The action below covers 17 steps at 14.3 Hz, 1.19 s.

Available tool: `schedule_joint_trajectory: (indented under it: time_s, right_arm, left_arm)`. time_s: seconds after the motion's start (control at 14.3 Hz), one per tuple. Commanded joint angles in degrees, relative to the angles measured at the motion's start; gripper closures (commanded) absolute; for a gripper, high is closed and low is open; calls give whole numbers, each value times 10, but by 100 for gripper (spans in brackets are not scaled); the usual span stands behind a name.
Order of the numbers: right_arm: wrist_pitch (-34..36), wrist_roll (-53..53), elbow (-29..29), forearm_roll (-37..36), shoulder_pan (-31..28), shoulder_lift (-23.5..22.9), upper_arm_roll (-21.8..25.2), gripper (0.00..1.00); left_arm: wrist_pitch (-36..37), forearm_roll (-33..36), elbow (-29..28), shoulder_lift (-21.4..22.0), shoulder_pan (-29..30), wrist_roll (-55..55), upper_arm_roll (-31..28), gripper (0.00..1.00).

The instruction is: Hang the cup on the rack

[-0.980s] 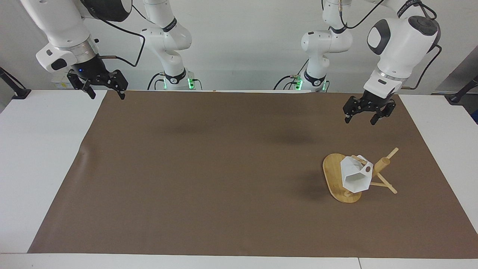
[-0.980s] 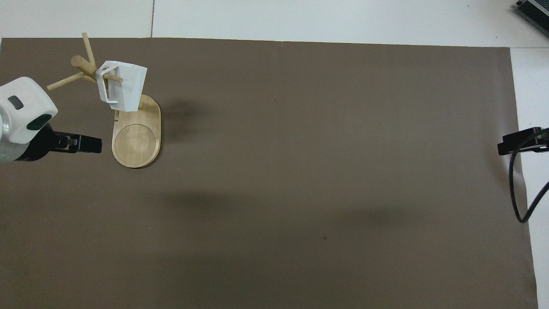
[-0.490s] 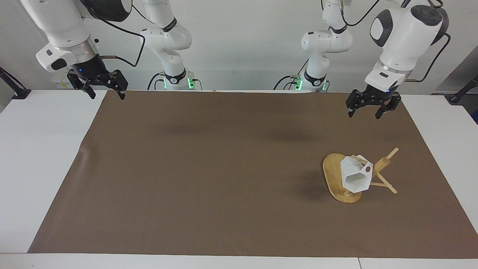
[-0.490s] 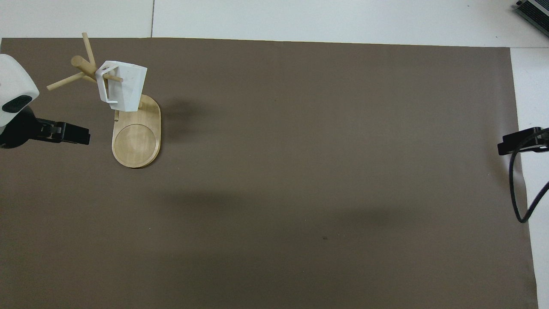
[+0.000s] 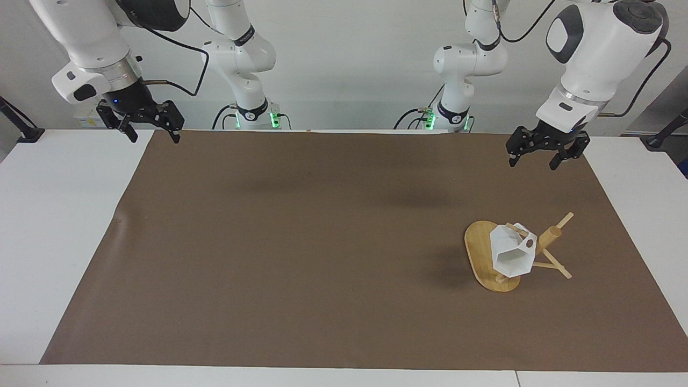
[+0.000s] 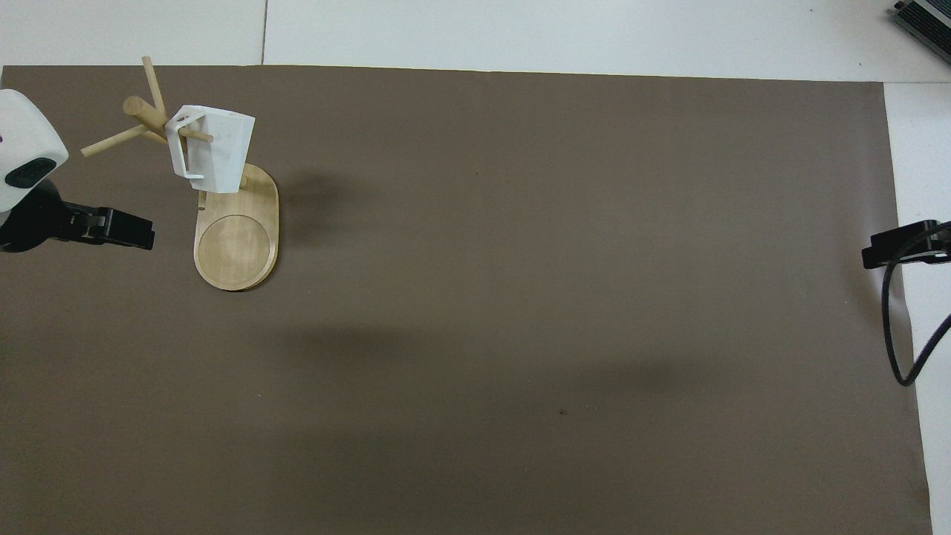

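Observation:
The white faceted cup hangs by its handle on a peg of the bamboo rack, which stands on the mat toward the left arm's end of the table. My left gripper is open and empty, up in the air over the mat beside the rack and apart from it. My right gripper waits open and empty over the mat's edge at the right arm's end.
A brown paper mat covers most of the white table. A black cable hangs from the right arm. The corner of a dark device lies at the table's farthest edge.
My left gripper has risen and drawn away from the rack toward its own end of the table. Cup, rack and right arm have not moved.

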State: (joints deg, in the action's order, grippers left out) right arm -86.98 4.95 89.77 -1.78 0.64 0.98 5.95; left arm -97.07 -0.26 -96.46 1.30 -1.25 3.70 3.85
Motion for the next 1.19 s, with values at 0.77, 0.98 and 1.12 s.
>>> schedule_joint_trajectory:
  time_s: [0.77,0.98,1.12]
  right_arm:
    - [7,5,3,9,-2,6,-1,0]
    - [7,4,3,9,-2,6,-1,0]
    - [7,5,3,9,-2,6,-1,0]
  left_arm:
    - [-16,7,-6,11,-17,-16,-1,0]
    - [5,6,18,2,-32,-18,-24,0]
    - [32,10,50,-12,-42,-16,-32,0]
